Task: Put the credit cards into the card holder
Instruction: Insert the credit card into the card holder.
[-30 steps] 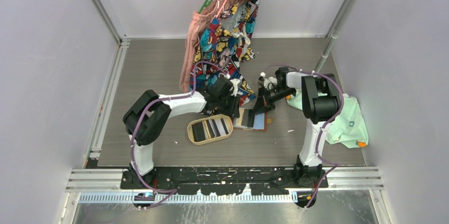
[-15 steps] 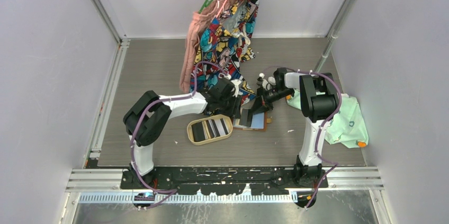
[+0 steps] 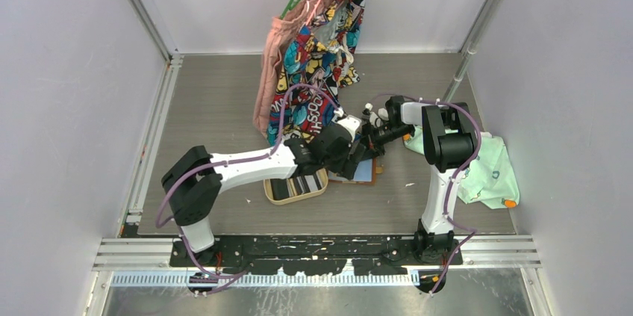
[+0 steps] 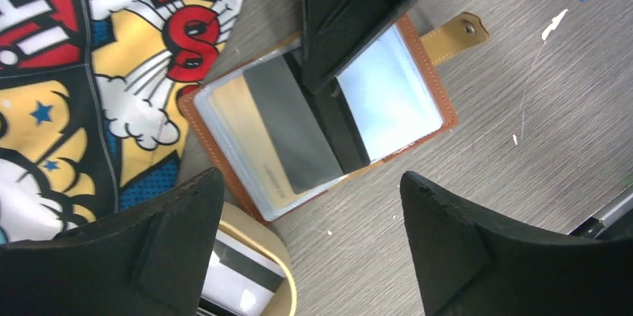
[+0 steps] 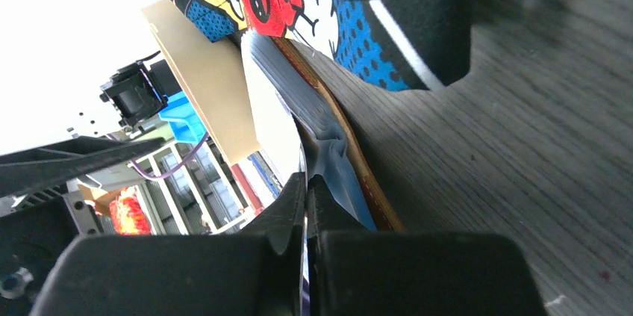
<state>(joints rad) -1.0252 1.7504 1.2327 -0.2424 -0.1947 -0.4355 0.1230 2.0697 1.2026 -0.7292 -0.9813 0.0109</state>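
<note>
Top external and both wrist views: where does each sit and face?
Top external: high behind the bases, looking down on the table; both arms show, meeting at the card holder.
Left wrist: looks down on the open card holder; left gripper fingers spread at the bottom.
Right wrist: low, looking along the tabletop; right gripper pinches a holder sleeve.
Shared: top external and left wrist both show the right gripper on the holder.

The grey wood-grain worktop (image 3: 224, 99) carries a tan card holder (image 4: 388, 99) lying open and flat. An oval pale-wood tray (image 4: 272, 245) sits just beside it, and a crumpled mint-green cloth (image 3: 489, 170) lies off to the right. A comic-print cloth (image 4: 89, 69) trails onto the surface, possibly overlapping the holder's corner. A few white flecks (image 4: 556, 23) lie nearby.
</note>
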